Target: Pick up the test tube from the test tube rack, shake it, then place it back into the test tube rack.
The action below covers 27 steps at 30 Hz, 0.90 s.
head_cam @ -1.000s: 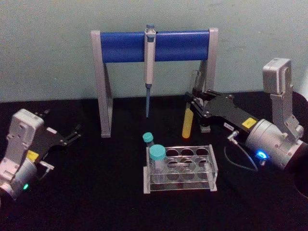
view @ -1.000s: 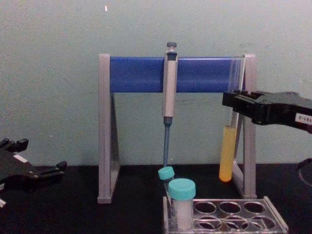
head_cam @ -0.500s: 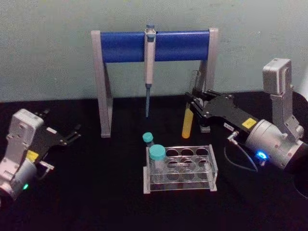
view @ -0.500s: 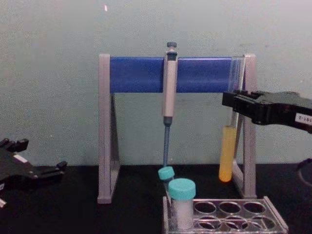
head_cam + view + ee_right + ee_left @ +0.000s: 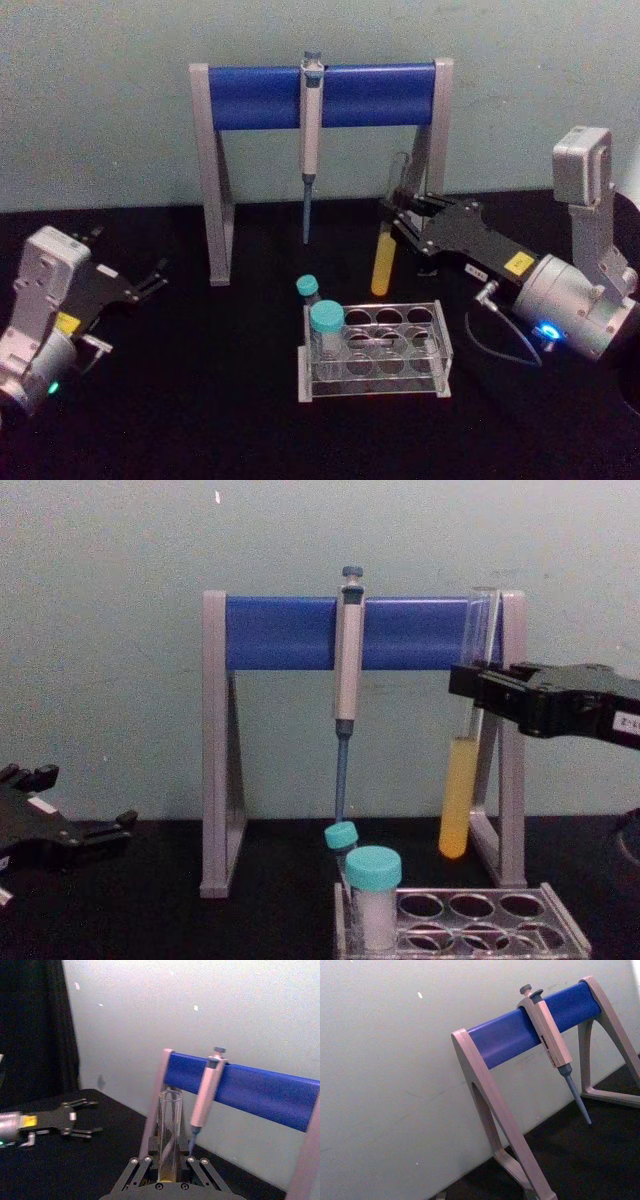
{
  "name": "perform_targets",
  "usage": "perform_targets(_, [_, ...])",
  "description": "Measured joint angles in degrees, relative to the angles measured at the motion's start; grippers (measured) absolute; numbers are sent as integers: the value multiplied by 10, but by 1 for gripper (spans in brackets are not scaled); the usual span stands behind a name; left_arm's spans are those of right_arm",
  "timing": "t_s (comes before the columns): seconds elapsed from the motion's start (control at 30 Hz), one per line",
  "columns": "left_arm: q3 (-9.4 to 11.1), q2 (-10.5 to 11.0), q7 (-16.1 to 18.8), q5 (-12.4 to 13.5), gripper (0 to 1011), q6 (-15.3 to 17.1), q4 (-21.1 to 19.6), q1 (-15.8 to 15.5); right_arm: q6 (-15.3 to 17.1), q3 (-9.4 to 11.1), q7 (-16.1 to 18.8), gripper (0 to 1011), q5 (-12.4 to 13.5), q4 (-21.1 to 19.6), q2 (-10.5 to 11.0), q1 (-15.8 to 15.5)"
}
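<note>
The test tube (image 5: pixel 382 264), clear with yellow liquid in its lower part, hangs in the air behind the test tube rack (image 5: pixel 443 345), slightly tilted. My right gripper (image 5: pixel 394 214) is shut on the tube's upper part. In the chest view the test tube (image 5: pixel 456 795) hangs above and behind the test tube rack (image 5: pixel 565 927), in front of the stand's right leg, held by the right gripper (image 5: pixel 470 687). The right wrist view looks along the test tube (image 5: pixel 169 1125) between the right gripper's fingers (image 5: pixel 144 1161). My left gripper (image 5: pixel 157 276) rests open at the far left.
A grey-and-blue pipette stand (image 5: pixel 262 97) with a grey pipette (image 5: pixel 311 110) hanging from it stands behind the rack. Two teal-capped vials (image 5: pixel 326 320) occupy the rack's left holes. The left wrist view shows the stand (image 5: pixel 520 1035) against a pale wall. The table (image 5: pixel 200 400) is black.
My right gripper has shifted a little to the left with the test tube, and the tube now leans slightly, its bottom end further left. The left arm has not moved.
</note>
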Motion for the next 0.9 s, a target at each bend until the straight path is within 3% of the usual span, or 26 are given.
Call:
perform_targets(0.53, [0,0,0,0,1001,0,0,0,-30,-24,85,228,39,-6,49,-3])
perform_targets(0.9, [0,0,0,0,1001,0,0,0,-41,-45,103,228,46,7,62,4])
